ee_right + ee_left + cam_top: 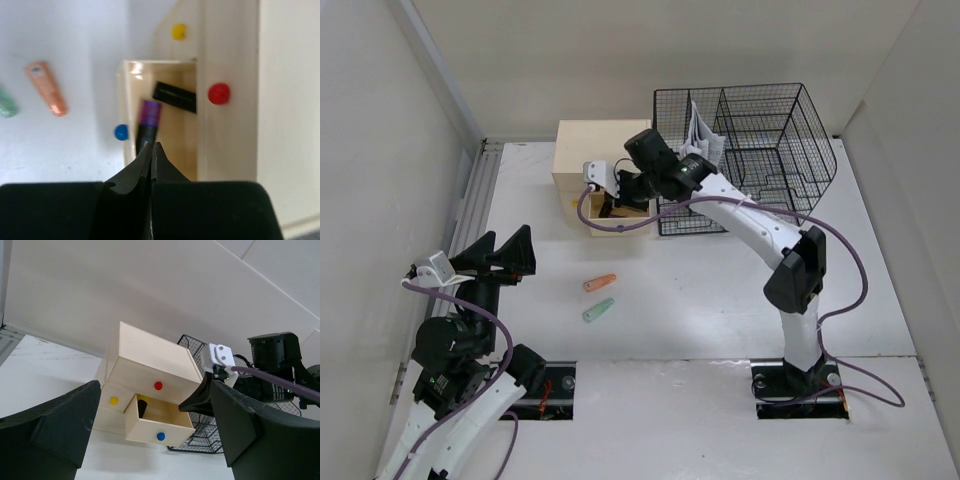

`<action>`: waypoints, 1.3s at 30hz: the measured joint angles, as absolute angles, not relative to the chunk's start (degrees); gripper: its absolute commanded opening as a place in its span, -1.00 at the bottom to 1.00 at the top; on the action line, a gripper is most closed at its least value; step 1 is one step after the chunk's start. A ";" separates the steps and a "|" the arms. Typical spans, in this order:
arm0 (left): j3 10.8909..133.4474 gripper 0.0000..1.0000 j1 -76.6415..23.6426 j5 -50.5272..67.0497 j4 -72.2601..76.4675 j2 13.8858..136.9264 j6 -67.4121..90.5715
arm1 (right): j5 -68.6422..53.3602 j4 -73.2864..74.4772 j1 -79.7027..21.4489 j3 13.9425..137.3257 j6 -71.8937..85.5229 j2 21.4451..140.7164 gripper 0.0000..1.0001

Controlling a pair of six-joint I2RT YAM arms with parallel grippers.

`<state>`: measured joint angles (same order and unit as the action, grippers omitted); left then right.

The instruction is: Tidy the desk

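Note:
The white desk [700, 290] carries a cream drawer box [588, 150] whose blue-knobbed drawer [610, 215] is pulled open. My right gripper [618, 192] hangs over that drawer with its jaws shut together [151, 146]. A black marker with a purple cap [148, 120] lies in the drawer just beyond the tips, next to another black item [174, 97]. An orange pen [600, 283] and a green pen [599, 312] lie on the desk in front. My left gripper [500, 255] is open and empty at the left, facing the open drawer [160, 425].
A black wire mesh rack [760, 150] stands right of the box with paper [703, 135] in it. A metal rail [480, 190] runs along the left wall. White walls close in the desk on three sides.

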<state>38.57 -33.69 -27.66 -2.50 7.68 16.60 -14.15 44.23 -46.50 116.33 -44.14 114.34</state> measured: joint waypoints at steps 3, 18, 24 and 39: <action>38.57 0.77 -33.69 -27.66 -2.50 7.68 16.60 | -23.64 48.71 -44.82 119.13 -45.67 115.98 -1.00; 38.57 0.72 -33.69 -27.53 -2.42 8.27 16.64 | -15.57 44.31 -46.89 109.58 -41.19 122.15 -1.00; 38.57 0.72 -33.69 -27.20 -2.39 8.54 16.64 | 2.94 31.09 -50.65 103.85 -36.42 121.43 -1.00; 37.36 -0.01 -33.69 -26.33 -1.61 11.29 23.38 | 23.18 15.97 -53.08 100.09 -33.01 121.34 -1.00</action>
<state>37.36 -33.69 -26.33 -1.61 11.29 23.38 23.18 15.97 -53.08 100.09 -33.01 121.34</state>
